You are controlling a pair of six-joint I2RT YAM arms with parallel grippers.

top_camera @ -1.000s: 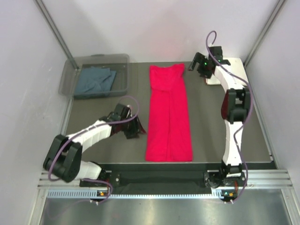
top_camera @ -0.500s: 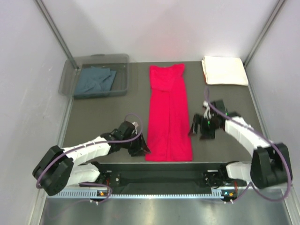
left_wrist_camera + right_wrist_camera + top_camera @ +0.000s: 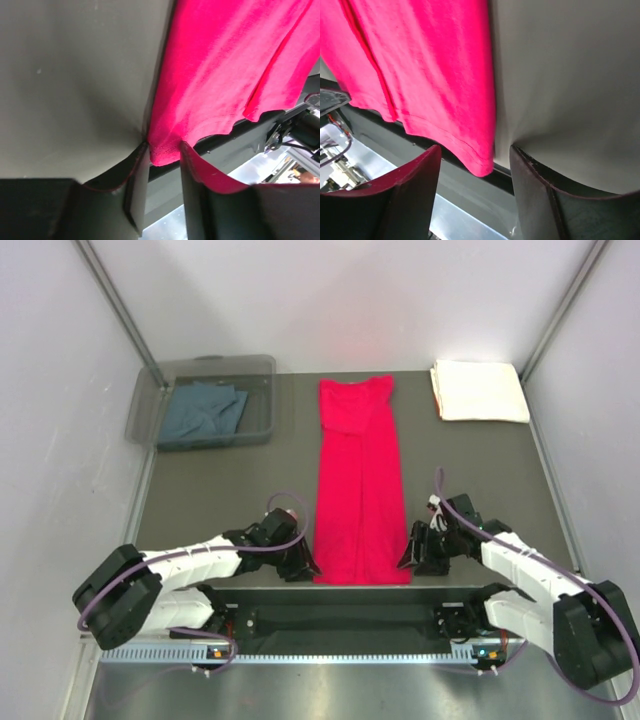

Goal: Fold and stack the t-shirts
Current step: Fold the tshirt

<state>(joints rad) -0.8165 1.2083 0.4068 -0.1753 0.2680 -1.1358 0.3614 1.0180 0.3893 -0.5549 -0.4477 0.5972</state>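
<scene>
The bright red t-shirt (image 3: pixel 358 480) lies flat as a long narrow strip down the middle of the table. My left gripper (image 3: pixel 307 566) is low at its near left corner. In the left wrist view the gripper (image 3: pixel 164 148) is open, and the red hem corner (image 3: pixel 165 155) sits between the fingers (image 3: pixel 139 185). My right gripper (image 3: pixel 409 558) is at the near right corner. It is about half open (image 3: pixel 475 149) around that corner (image 3: pixel 479 162). The cream-white t-shirt (image 3: pixel 478 390) lies folded at the back right. The slate blue-grey t-shirt (image 3: pixel 205 410) lies crumpled in the bin.
The clear plastic bin (image 3: pixel 200 366) stands at the back left. The table's near edge and the black front rail (image 3: pixel 360 596) run right under both grippers. White walls close in the sides and back.
My right arm has swung from the back right, over the cream-white shirt, down to the red shirt's near right corner. My left gripper has moved nearer and right to the near left corner.
</scene>
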